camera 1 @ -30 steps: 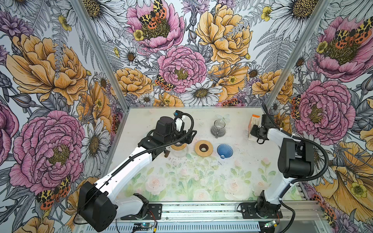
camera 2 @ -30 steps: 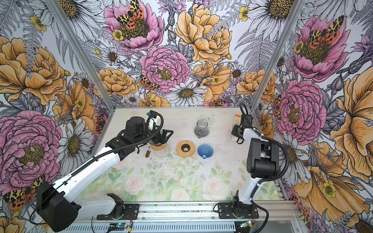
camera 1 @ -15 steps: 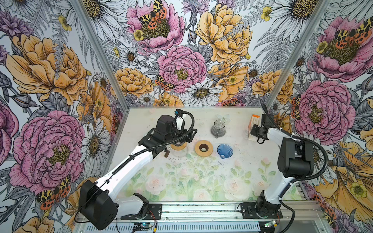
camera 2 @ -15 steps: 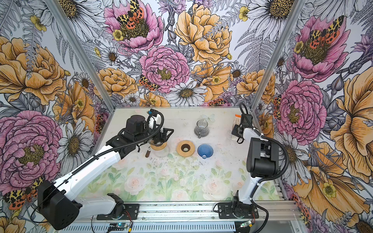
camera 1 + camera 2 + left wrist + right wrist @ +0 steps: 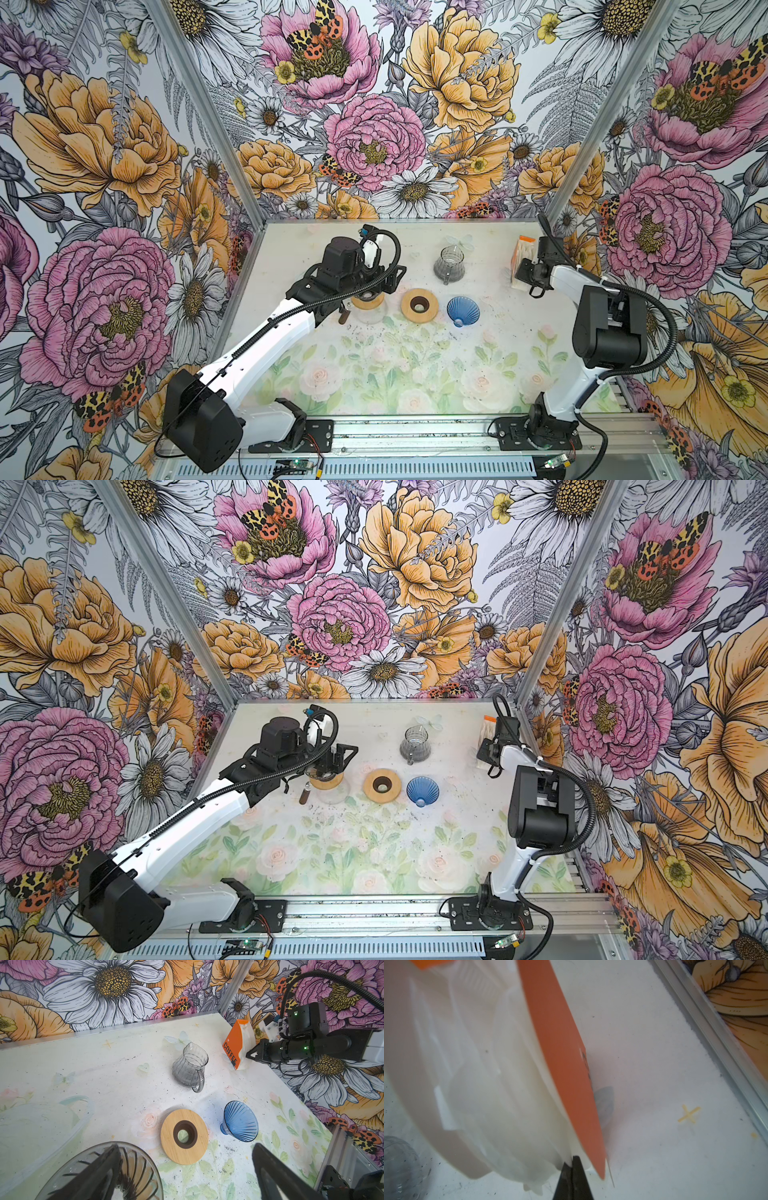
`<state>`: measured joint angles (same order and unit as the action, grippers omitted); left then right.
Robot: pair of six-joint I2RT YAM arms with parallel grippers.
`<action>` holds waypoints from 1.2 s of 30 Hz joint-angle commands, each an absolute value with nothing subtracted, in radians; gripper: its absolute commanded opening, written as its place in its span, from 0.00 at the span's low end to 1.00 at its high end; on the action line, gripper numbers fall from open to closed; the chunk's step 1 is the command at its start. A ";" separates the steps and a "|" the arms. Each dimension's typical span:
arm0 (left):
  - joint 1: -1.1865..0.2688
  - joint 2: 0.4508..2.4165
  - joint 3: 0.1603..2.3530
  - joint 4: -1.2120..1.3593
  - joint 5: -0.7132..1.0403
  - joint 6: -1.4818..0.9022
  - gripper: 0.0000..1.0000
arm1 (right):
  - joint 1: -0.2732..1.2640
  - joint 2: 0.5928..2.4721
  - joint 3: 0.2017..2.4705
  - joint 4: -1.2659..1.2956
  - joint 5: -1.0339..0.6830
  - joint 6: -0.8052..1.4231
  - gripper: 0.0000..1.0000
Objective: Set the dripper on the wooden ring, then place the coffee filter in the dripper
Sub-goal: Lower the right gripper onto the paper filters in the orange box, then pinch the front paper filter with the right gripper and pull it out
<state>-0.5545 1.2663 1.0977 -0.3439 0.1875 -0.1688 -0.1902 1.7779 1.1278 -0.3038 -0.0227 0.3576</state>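
White coffee filters stand in an orange holder at the table's back right, seen in both top views. My right gripper is shut, pinching the lower edge of a coffee filter. A smoked glass dripper sits on a wooden collar over a clear carafe at the left. My left gripper hangs wide open over it and holds nothing. One of its fingers is over the bowl. A blue dripper lies tipped on the table.
A loose wooden ring lies between the two drippers. A grey glass jug stands behind them. A brown handle sticks out by the carafe. The metal frame rail runs close behind the filter holder.
The right gripper's jaws have closed at the filter stack. Both arms have stayed almost where they were, and the left gripper is still open.
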 commanded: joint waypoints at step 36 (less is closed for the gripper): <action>-0.572 1.285 1.125 -0.344 0.271 -0.096 0.99 | -0.224 1.550 1.078 -0.511 -0.043 0.243 0.19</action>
